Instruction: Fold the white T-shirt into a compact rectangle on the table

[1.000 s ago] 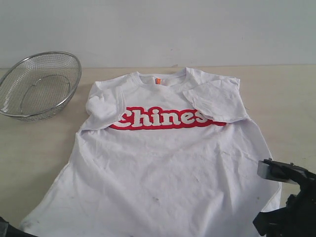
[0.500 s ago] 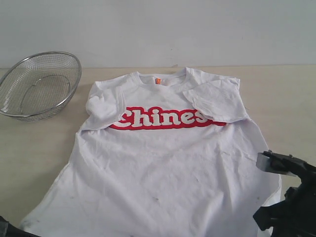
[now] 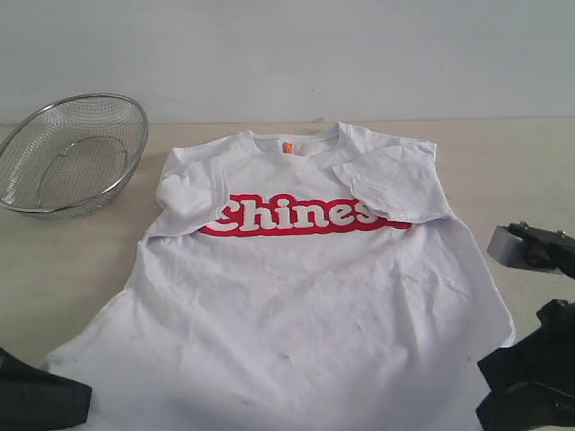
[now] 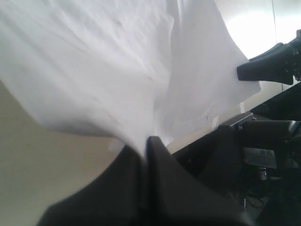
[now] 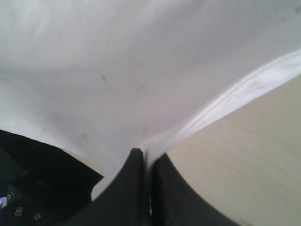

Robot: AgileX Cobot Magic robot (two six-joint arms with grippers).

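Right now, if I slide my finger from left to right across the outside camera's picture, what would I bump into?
wire-mesh bowl → white T-shirt → robot's right arm

The white T-shirt (image 3: 305, 296) was matt cloth, wrinkled all over. The table (image 3: 72, 260) looked like smooth, pale wood grain, and the bowl (image 3: 54, 171) was shiny silver wire mesh.
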